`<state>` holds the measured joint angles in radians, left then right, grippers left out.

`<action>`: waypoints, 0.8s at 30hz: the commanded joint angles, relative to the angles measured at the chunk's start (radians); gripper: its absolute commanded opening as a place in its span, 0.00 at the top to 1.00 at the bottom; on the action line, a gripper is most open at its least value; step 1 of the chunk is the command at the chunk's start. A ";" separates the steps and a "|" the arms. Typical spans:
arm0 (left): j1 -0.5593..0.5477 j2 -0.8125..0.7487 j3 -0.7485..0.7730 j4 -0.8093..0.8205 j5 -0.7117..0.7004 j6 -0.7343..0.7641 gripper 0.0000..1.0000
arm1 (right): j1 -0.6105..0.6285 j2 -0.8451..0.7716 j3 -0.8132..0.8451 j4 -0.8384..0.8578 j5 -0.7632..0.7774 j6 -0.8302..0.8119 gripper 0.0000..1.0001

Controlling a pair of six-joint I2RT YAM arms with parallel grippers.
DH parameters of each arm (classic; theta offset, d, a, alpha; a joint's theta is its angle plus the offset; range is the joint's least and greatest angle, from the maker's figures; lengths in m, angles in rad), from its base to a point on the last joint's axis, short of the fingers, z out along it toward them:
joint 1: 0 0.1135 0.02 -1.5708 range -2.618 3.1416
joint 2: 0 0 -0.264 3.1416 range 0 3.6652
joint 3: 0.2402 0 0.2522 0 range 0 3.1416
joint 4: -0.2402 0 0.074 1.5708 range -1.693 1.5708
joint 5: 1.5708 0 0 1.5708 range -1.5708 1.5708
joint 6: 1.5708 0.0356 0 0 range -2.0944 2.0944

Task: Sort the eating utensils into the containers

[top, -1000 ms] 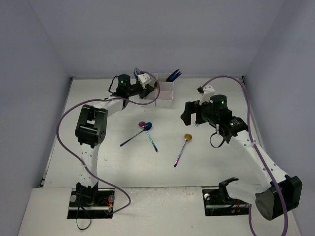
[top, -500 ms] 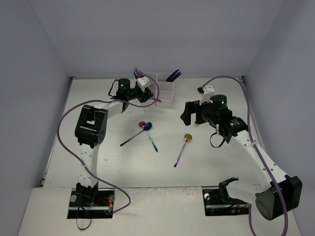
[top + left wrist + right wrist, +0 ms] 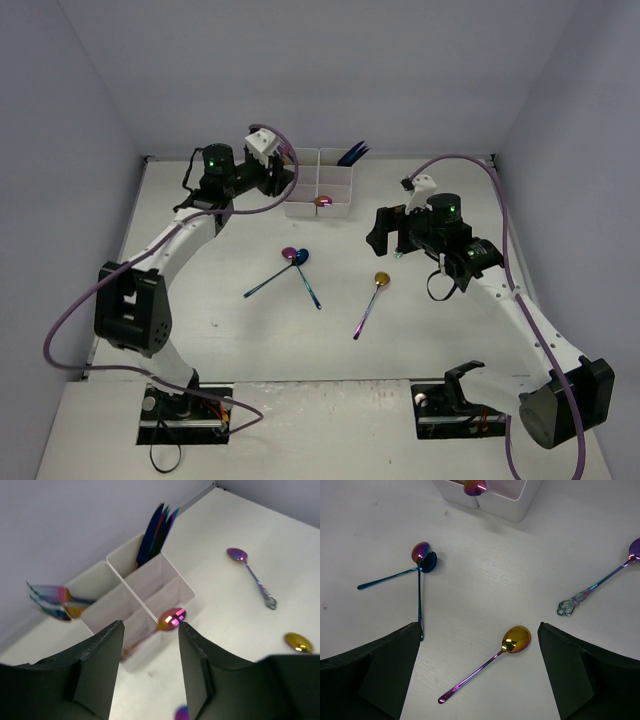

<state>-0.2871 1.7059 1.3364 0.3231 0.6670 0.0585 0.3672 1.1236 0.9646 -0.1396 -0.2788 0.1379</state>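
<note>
Beside the white plastic six-compartment block (image 3: 165,587), my left gripper (image 3: 150,626) hangs parted, empty; an iridescent metal spoon (image 3: 170,619) leans in a front compartment. Right gripper (image 3: 479,627) gapes over a gold-bowled metal spoon (image 3: 516,639).

White table (image 3: 250,345): compartment block (image 3: 318,195), crossed spoons (image 3: 297,262), gold-bowled spoon (image 3: 516,639), ornate spoon (image 3: 254,578).

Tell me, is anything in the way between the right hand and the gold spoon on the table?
Nothing visible. The open right hand hangs above the gold spoon with nothing between them. Two crossed spoons lie off to one side, a fancy-handled spoon to the other, both apart from it.
</note>
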 commanded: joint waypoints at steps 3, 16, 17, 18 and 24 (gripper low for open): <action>-0.064 -0.158 -0.045 -0.439 -0.208 -0.186 0.51 | -0.001 -0.016 0.013 0.043 -0.019 0.025 0.00; -0.275 -0.141 -0.131 -0.633 -0.682 -0.795 0.51 | 0.001 -0.036 -0.006 0.044 0.007 0.037 0.00; -0.277 -0.123 -0.122 -0.648 -0.693 -0.809 0.52 | 0.000 -0.038 -0.008 0.044 0.007 0.037 0.00; -0.277 -0.102 -0.113 -0.655 -0.694 -0.824 0.53 | 0.001 -0.041 -0.010 0.044 0.006 0.036 0.00; -0.293 -0.022 -0.102 -0.648 -0.715 -0.870 0.59 | 0.001 -0.066 -0.024 0.044 0.007 0.029 0.00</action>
<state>-0.5751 1.6705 1.1829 -0.3168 0.0174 -0.7346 0.3672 1.0979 0.9435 -0.1394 -0.2779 0.1612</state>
